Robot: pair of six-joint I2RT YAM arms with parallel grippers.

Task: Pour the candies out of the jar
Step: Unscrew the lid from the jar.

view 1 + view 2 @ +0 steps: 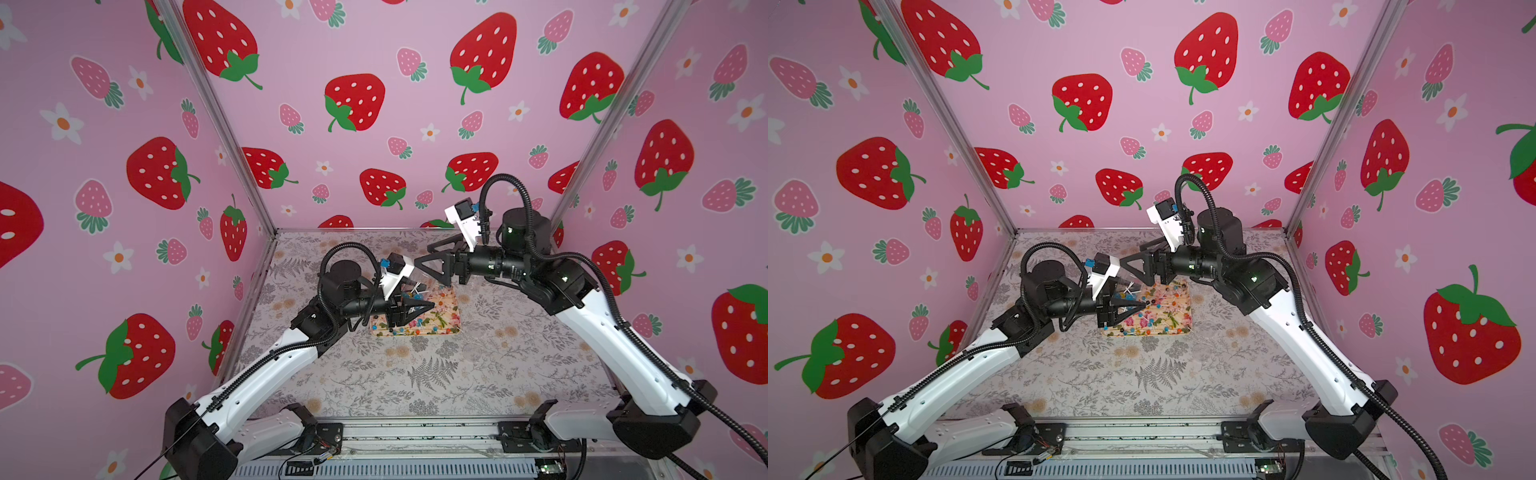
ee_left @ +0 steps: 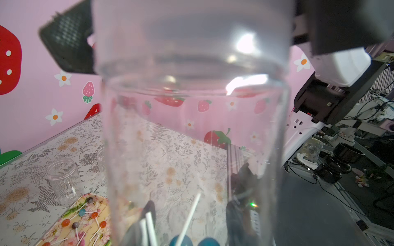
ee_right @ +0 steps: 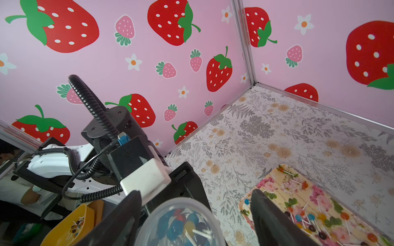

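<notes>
Jar (image 2: 191,127): clear plastic, held in the air and upright above the table. Some candies (image 3: 309,219) lie on the tray, others are inside. Probably light, stiff and slick. Left gripper (image 1: 430,306) fingers about half open, holding the jar between them. Right gripper (image 1: 423,255) jaws spread either side of its other end. Grip across the body.

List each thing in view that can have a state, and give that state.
left tool, shut on the jar.
right tool, open, straddling the jar.
jar, upright in the air, not yet empty.
candies, some on the tray, some in the jar.
tray, flat on the table, strewn with candies.
spare jar, upright, lidless, empty.
</notes>
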